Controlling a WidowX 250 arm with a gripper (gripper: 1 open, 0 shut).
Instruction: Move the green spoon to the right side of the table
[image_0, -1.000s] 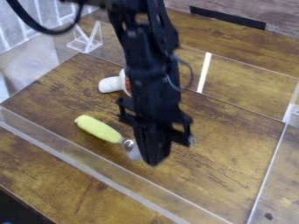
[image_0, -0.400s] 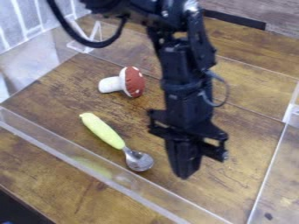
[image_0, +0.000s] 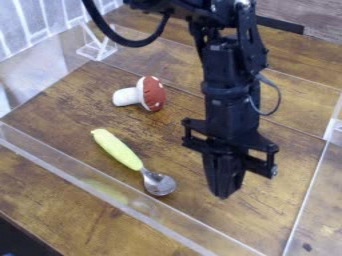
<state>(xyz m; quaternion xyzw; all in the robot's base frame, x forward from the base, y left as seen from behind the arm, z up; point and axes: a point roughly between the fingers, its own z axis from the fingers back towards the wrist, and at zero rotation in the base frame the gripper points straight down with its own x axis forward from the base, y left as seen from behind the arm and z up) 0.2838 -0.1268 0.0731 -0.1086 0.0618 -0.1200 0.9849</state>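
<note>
The green spoon (image_0: 130, 160) lies flat on the table (image_0: 80, 105) at the front left, its yellow-green handle pointing up-left and its silver bowl (image_0: 160, 184) toward the front. My gripper (image_0: 226, 185) hangs point-down to the right of the spoon's bowl, a short gap away from it. Its fingers are shut together with nothing between them. The black arm rises from it toward the back.
A toy mushroom (image_0: 143, 94) with a red cap and white stem lies behind the spoon. Low clear acrylic walls (image_0: 80, 180) border the tabletop at the front and sides. A white strip (image_0: 238, 82) stands at the back right.
The arm has swung right, away from above the spoon. The spoon, partly covered before, now lies fully exposed and has shifted slightly. The gripper stays shut.
</note>
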